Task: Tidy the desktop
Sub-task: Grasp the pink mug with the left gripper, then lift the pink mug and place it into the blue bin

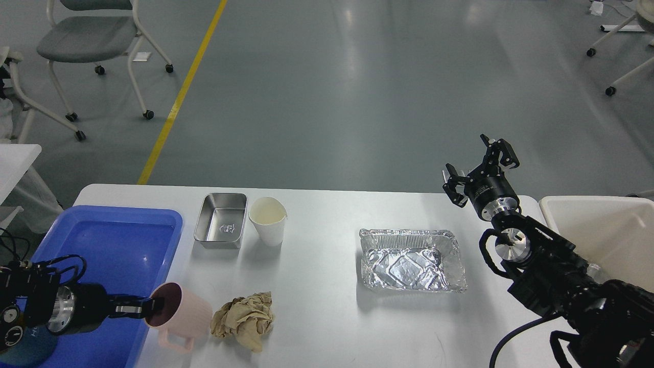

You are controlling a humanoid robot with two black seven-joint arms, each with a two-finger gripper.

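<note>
The white desktop [317, 240] fills the lower view. My left gripper [147, 308] comes in from the lower left and is shut on the rim of a pink mug [184, 317]. The mug is tipped with its dark mouth facing left, at the right edge of the blue tray [115, 240]. A crumpled brown paper [244, 319] lies just right of the mug. My right gripper [479, 164] is open and empty, raised above the desktop's far right edge.
A steel rectangular dish [221, 226] and a white paper cup [268, 221] stand at the back left. A crumpled foil tray [412, 259] lies right of centre. A cream-white bin [603, 235] stands off the right end. Chairs stand on the floor beyond.
</note>
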